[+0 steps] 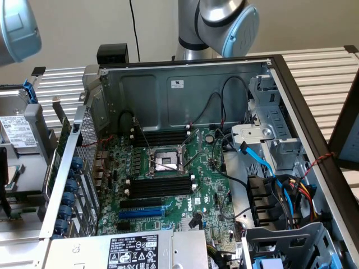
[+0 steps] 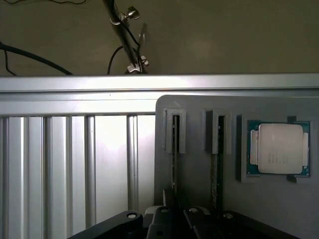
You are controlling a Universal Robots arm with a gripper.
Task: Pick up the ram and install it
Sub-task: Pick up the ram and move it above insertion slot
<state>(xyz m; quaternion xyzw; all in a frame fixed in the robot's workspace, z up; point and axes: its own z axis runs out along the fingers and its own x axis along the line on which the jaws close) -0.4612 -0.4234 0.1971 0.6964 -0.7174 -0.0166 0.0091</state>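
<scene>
Arm (image 1: 224, 25): grey metal tube and a pale blue joint cap, behind the back wall of the computer case (image 1: 185, 84) in the exterior view.
Gripper (image 2: 182, 219): its black body shows in the wrist view, close over the near ends of the two narrow slots in the holder (image 2: 199, 104).
Grip state: cannot tell from these views whether it is spread, pressed together or pinching anything.
Ram (image 2: 174, 149): thin stick seen edge-on, standing upright in the holder's narrow slot, the one farther from the processor chip (image 2: 278, 148).
Second stick (image 2: 216, 172): also on edge, faintly green, in the neighbouring slot, between the ram and the chip.
Contact: cannot tell whether the gripper touches either stick.
Holder: flat grey block, lying on the ribbed metal table (image 2: 65, 164); the chip sits in its square recess, metal lid up.
Case: open and lying on its side on the ribbed table.
Motherboard (image 1: 207, 168): green, flat on the case floor.
Processor socket (image 1: 165, 159): near the board's centre, its metal frame around it.
Black slots (image 1: 160, 185): long, in rows on both sides of the socket.
Cables (image 1: 263, 162): blue ones loop toward the drive bays on the exterior view's right.
Power supply label (image 1: 133, 249): black and white, at the near edge of the case.
</scene>
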